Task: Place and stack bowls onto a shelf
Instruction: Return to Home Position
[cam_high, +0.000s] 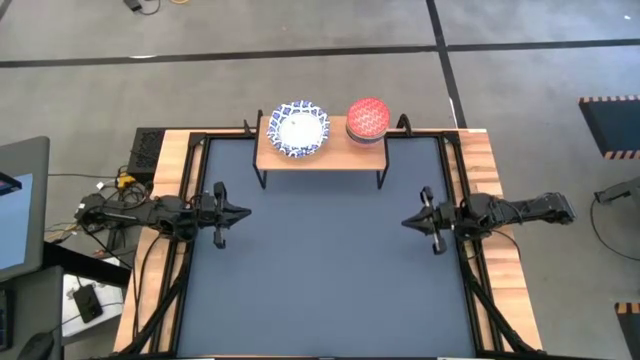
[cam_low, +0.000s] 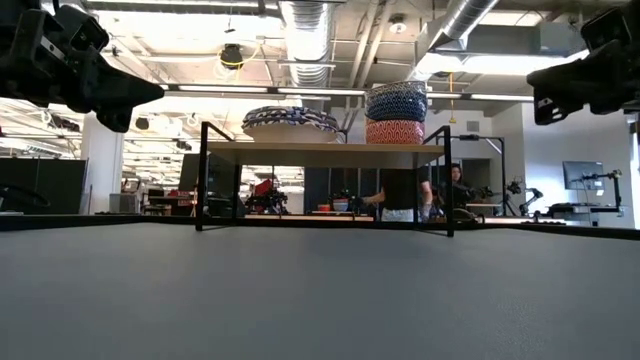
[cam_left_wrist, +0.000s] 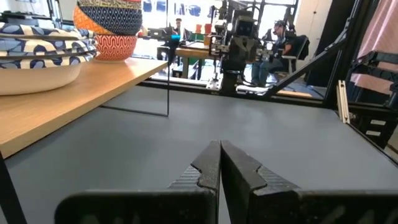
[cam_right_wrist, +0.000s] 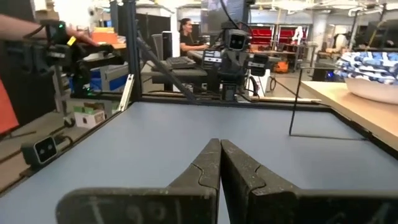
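Over at the left edge of the surface, my left end effector hangs above the dark-blue top, fingers clenched tight together, gripping nothing. Across from it, at the right edge, my right end effector points inward, fingers likewise pressed together and empty. Both are well apart from the shelf at the far edge. On its light-wood board, the white bowls with blue patterned rims sit nested in one stack toward my left. Just beside them the small bowls stand stacked, a red patterned one at the bottom, a dark patterned one above it.
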